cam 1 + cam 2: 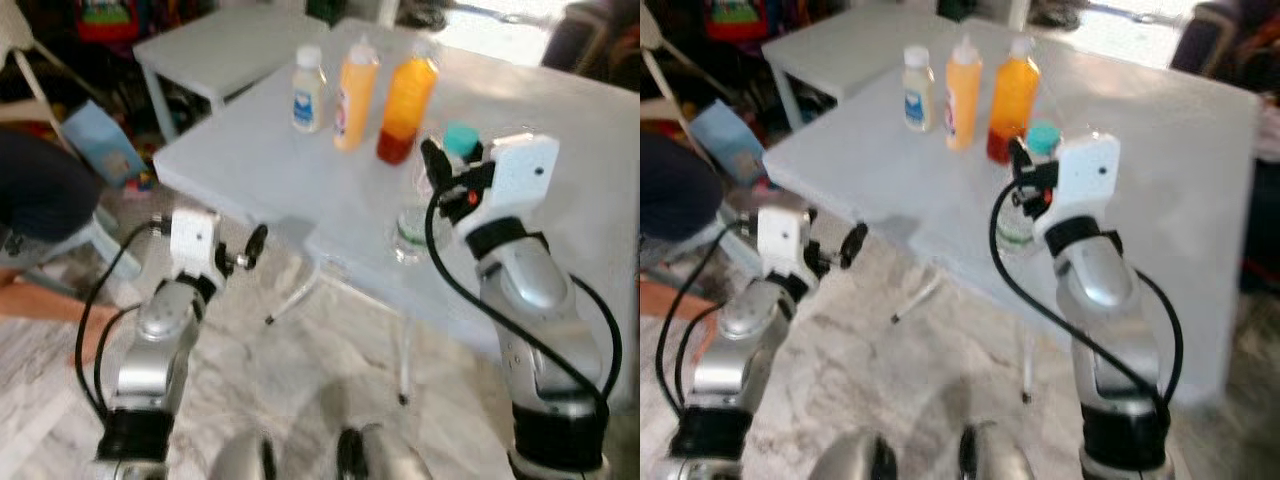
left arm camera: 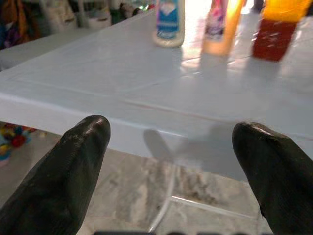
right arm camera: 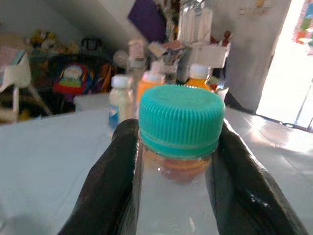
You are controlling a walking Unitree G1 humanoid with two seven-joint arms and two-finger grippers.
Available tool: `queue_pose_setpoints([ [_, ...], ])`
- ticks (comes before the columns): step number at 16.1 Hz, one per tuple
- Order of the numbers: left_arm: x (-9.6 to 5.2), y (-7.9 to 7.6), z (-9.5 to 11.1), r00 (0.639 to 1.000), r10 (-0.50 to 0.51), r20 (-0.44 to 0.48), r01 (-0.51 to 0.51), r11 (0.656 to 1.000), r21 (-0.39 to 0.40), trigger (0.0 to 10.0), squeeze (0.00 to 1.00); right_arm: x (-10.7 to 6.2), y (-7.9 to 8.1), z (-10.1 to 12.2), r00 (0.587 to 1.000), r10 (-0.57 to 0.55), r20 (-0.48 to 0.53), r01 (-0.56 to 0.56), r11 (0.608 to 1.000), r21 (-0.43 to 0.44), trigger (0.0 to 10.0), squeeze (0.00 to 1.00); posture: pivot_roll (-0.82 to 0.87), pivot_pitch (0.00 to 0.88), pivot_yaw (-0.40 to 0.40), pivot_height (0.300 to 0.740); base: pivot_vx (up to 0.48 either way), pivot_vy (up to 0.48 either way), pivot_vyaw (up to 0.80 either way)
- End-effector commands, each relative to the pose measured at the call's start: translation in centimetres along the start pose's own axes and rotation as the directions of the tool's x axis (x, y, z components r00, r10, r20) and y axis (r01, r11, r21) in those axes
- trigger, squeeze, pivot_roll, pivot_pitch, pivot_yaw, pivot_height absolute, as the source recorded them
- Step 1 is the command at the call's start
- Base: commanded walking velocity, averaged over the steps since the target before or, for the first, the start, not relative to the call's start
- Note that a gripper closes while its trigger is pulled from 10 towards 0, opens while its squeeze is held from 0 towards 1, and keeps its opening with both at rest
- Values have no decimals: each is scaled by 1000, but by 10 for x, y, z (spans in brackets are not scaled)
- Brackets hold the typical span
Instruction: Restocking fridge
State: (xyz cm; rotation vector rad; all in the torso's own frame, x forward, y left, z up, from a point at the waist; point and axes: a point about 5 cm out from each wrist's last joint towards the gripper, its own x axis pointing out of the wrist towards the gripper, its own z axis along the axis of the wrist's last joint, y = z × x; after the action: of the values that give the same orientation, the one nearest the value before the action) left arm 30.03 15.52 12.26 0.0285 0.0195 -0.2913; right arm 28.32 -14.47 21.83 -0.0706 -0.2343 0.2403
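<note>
Right gripper (image 3: 178, 161) fingers clamped just under the teal cap of a clear bottle (image 1: 412, 225) near the worktop (image 1: 560, 170) front edge, likely slippery, light; left gripper (image 2: 171, 161) fingers apart.

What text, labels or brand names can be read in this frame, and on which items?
None can be read.
White bottle: blue label, print too blurred.
Slim orange bottle: pink and white label, print too blurred.
Wide orange bottle: no label can be made out.
Clear bottle with teal cap, gripped by the right hand: no print on the cap.
Left hand, open at the table edge: no markings.
</note>
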Motion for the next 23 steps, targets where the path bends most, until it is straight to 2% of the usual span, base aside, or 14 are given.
queue_pose_setpoints([
  [1,-1,8,1,1000,22,-3,-22,999,26,10000,0,-2,5,-18,995,59,-83,-57,998,28,10000,0,-64,101,5,740,-337,0,0],
  [4,-2,17,1,999,34,-13,-34,998,59,10000,0,-8,11,-27,983,155,-102,-151,987,50,10000,0,-52,104,24,740,-340,0,0],
  [7,-16,22,-13,997,53,-59,-50,997,58,10000,0,-21,17,-39,972,195,-133,-189,980,59,10000,0,-48,102,16,740,-339,0,0],
  [9,-29,22,-25,993,77,-87,-73,996,54,10000,0,-29,12,-51,979,105,-176,-91,992,81,10000,0,-35,90,-11,740,-341,0,0],
  [10,-34,22,-28,991,96,-95,-91,995,49,10000,0,-29,9,-55,982,21,-188,-5,996,86,10000,0,-25,85,-22,740,-337,0,0],
  [11,-36,22,-29,990,105,-92,-101,994,44,10000,0,-29,5,-61,975,-84,-205,97,994,55,10000,0,-22,84,-30,740,-322,0,0],
  [12,-37,25,-28,986,146,-76,-144,989,33,10000,0,-32,2,-71,952,-207,-225,224,973,54,10000,0,-17,92,-37,740,-292,0,0],
  [14,-36,28,-26,985,164,-62,-161,986,41,10000,0,-33,6,-71,961,-206,-186,216,976,39,10000,0,-26,94,-37,740,-294,0,0],
  [15,-35,27,-28,984,165,-65,-162,985,51,10000,0,-34,6,-73,958,-181,-221,191,981,25,10000,0,-31,95,-38,740,0,0,0],
  [16,-35,27,-29,983,166,-84,-164,986,33,10000,0,-34,4,-73,956,-172,-235,180,984,9,10000,0,-42,93,-39,740,0,0,0],
  [18,-33,27,-26,983,178,-55,-177,984,9,10000,0,-34,-1,-71,956,-199,-217,210,977,31,10000,0,-50,95,-38,740,0,0,0],
  [19,-32,27,-26,979,195,-55,-194,981,18,10000,0,-33,0,-70,961,-190,-202,195,981,4,10000,0,-50,95,-38,740,0,0,800],
  [23,-30,26,-26,977,206,-54,-204,978,41,10000,0,-27,13,-67,979,-119,-163,128,991,44,10000,0,-40,93,-40,740,0,0,800],
])
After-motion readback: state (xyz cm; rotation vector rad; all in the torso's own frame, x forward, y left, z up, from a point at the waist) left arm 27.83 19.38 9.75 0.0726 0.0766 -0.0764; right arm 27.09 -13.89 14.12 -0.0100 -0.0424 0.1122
